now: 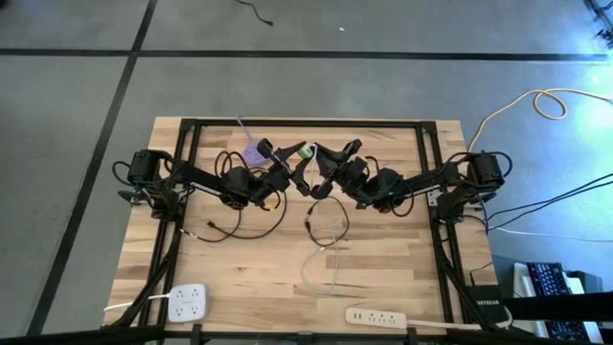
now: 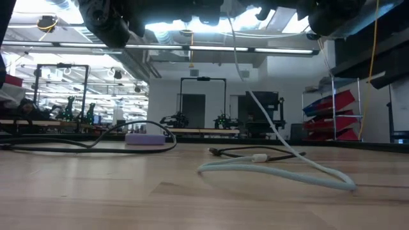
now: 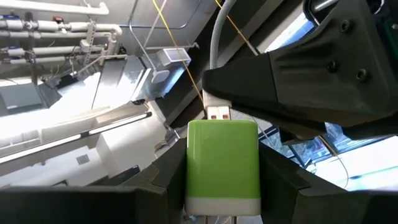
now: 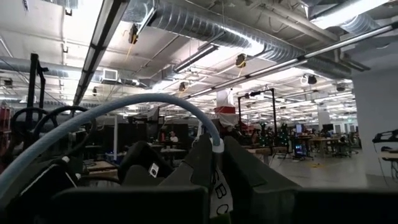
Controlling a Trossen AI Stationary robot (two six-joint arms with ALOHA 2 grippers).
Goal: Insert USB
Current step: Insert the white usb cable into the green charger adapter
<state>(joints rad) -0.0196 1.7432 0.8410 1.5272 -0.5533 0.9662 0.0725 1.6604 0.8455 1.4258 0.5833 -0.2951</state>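
Here we see the left gripper clamping a green charger while the right gripper, closed on the white USB plug, meets it above mid-table.

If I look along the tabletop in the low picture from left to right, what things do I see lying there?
Black cable → purple block → black plug end → white cable.

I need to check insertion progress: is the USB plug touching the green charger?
Touching. The left wrist view shows the USB plug meeting the top edge of the green charger, with no gap visible.
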